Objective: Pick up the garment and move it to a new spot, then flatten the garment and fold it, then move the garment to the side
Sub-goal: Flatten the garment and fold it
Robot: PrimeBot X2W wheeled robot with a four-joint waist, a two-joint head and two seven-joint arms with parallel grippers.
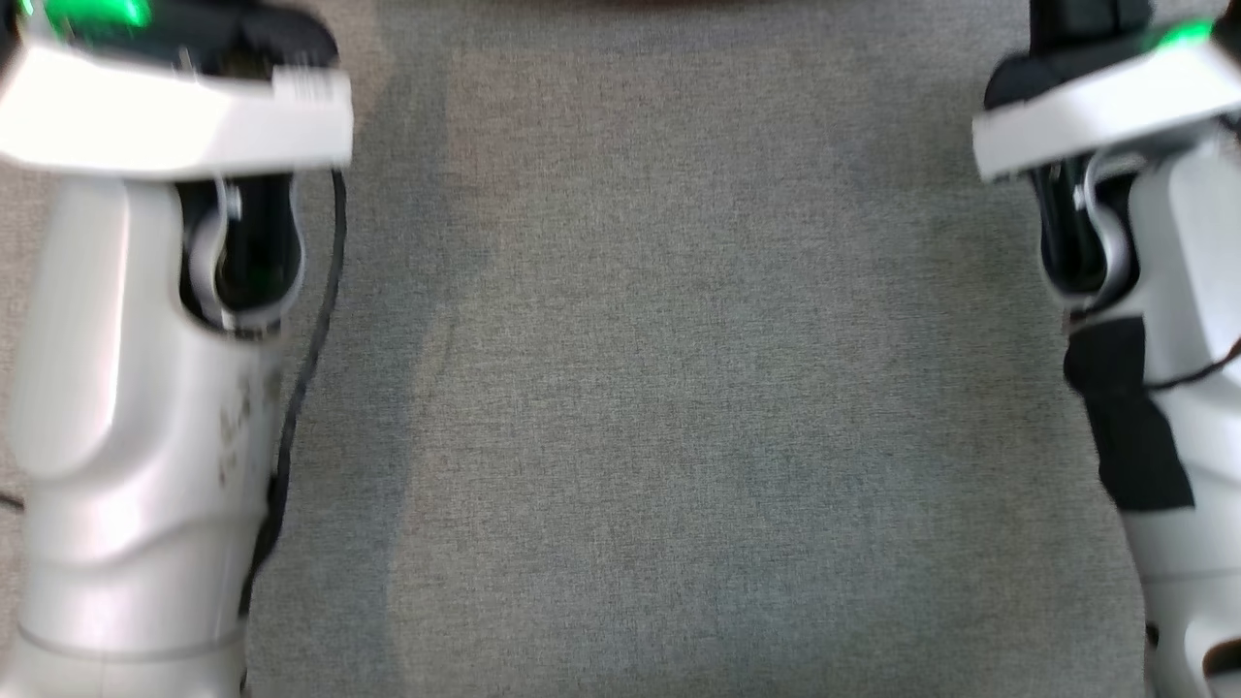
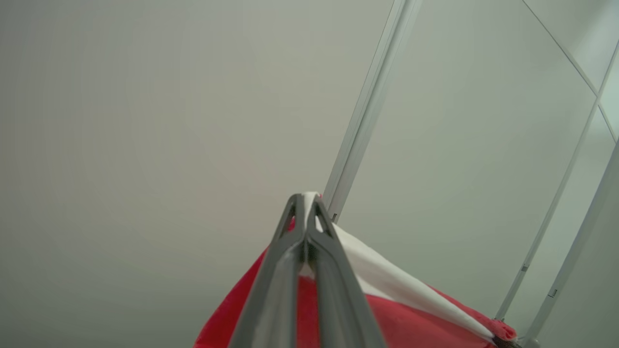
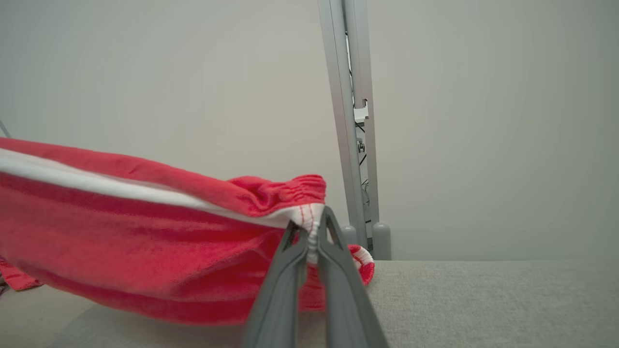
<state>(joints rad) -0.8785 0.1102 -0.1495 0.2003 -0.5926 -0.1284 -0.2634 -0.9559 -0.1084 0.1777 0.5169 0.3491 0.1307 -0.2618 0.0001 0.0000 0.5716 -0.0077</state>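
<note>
Two right gripper (image 3: 312, 220) fingers (image 3: 278, 299) pinch red garment (image 3: 145, 232).

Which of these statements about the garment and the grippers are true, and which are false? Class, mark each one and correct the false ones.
1. The left gripper and the right gripper are both shut on the garment. True.
2. The garment is plain blue. False: it is red with a white stripe.
3. The garment sits folded in a neat stack. False: it hangs unfolded, stretched between the two grippers.
4. A metal post stands behind the garment in the right wrist view. True.
</note>
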